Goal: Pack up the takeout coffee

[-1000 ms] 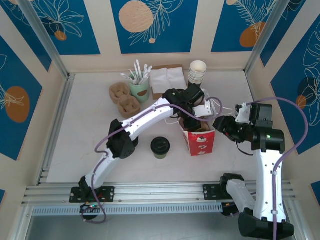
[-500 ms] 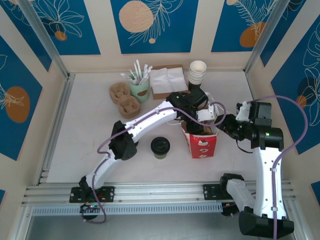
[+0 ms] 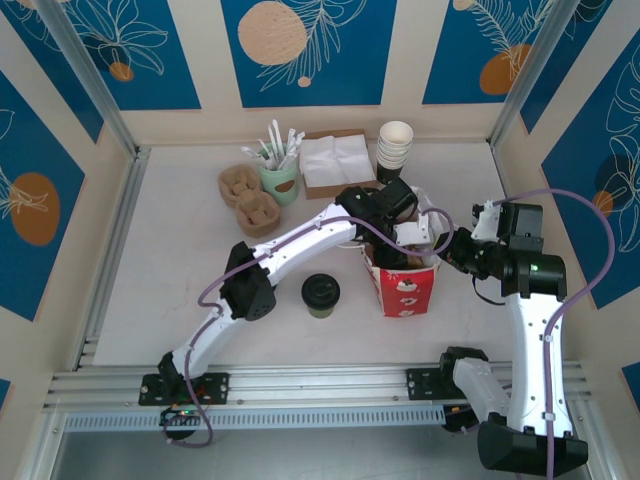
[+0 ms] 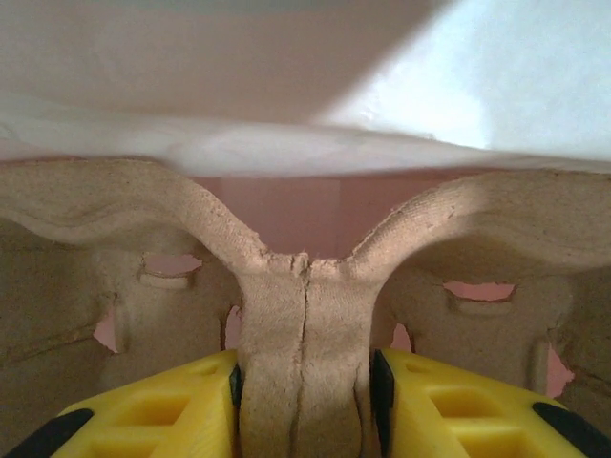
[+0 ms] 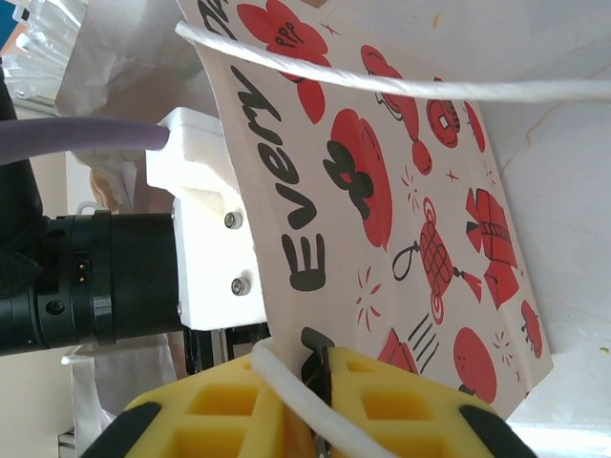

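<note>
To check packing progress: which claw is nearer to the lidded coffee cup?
Left. The left claw, holding a cardboard carrier inside the red bag, is right of the coffee cup; the right claw pinches the bag's farther edge.

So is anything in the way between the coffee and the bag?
Nothing lies between the takeout coffee and the red bag, but the left gripper sits in the bag's mouth, clamped on the pulp carrier inside. The right gripper pinches the bag's edge.
</note>
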Robot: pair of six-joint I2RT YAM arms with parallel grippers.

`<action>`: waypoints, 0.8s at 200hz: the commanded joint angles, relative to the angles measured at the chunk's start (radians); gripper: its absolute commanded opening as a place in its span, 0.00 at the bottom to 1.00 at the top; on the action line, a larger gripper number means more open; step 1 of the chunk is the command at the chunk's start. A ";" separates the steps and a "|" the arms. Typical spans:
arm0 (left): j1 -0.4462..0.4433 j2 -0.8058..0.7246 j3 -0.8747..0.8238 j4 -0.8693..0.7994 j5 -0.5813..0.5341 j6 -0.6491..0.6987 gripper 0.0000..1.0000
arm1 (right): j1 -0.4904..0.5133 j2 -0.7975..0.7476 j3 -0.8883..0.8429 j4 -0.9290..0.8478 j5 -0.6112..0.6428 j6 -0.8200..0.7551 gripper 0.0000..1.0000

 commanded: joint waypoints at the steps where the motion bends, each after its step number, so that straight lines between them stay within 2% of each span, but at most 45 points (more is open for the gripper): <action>1: -0.019 0.034 0.036 -0.011 0.002 0.023 0.43 | -0.001 0.007 -0.008 -0.005 -0.005 -0.017 0.12; 24: -0.020 0.031 0.048 -0.017 -0.007 0.023 0.62 | 0.001 0.009 -0.005 -0.003 -0.006 -0.017 0.10; 60: -0.022 -0.001 0.057 -0.012 -0.005 0.019 0.78 | 0.001 0.014 -0.006 0.000 -0.005 -0.017 0.08; 106: -0.024 -0.061 0.058 0.013 0.029 0.009 0.87 | 0.001 0.019 -0.008 0.005 0.002 -0.016 0.07; 160: -0.023 -0.154 0.072 0.039 0.059 -0.050 0.90 | 0.002 0.026 -0.007 0.015 0.004 -0.002 0.06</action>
